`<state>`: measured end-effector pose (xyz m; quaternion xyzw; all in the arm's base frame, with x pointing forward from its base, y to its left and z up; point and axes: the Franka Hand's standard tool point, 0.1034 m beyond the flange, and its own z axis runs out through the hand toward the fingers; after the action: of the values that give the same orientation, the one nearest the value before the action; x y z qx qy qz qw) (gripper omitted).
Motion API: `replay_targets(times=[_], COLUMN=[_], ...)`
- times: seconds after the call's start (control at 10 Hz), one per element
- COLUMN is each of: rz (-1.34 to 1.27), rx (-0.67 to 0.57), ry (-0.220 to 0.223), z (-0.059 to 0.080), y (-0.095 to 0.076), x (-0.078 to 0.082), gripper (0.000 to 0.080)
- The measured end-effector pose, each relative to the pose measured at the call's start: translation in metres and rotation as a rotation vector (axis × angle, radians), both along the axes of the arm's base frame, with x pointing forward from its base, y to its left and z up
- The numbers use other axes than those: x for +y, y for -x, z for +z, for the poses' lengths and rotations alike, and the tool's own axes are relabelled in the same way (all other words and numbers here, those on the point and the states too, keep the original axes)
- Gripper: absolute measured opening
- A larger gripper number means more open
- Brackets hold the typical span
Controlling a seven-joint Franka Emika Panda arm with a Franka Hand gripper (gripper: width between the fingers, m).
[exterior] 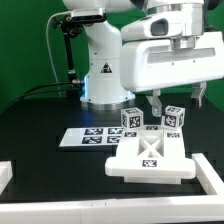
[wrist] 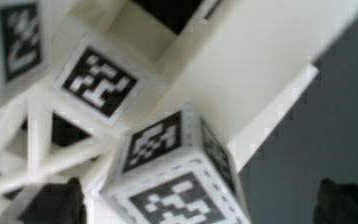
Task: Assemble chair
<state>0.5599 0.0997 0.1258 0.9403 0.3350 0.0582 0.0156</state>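
The chair parts stand joined near the table's middle. A flat cross-braced panel lies with two tagged white blocks rising at its back, one toward the exterior view's left and one toward its right. My gripper hangs open just above the right block, one finger on each side. In the wrist view the gripper straddles this tagged block, with a dark finger on one side and the other at the far edge. Both stand apart from it. The cross-braced panel shows beside it.
The marker board lies flat on the black table, left of the chair parts in the exterior view. White rails sit at the front left and front right. The robot base stands behind.
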Motion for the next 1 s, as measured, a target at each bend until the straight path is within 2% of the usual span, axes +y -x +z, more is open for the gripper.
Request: replay_targets(times=[0.1, 0.3, 0.5, 0.6, 0.7, 1.0], rz=[0.064, 0.041, 0.003, -0.035, -0.125, -0.335], rx=[0.007, 0.010, 0.011, 0.012, 0.012, 0.014], ry=[0.013, 0.013, 0.008, 0.004, -0.008, -0.033], z=[-0.0048, -0.0064, -0.0069, -0.0069, -0.0069, -0.0069], y=[0.0011, 0.0008, 0.0010, 0.0010, 0.0011, 0.0011], x=[-0.0033, -0.0083, -0.0084, -0.0084, -0.0082, -0.0082], gripper=[0.0649, 0.0649, 0.0363, 0.0363, 0.0284, 0.0284])
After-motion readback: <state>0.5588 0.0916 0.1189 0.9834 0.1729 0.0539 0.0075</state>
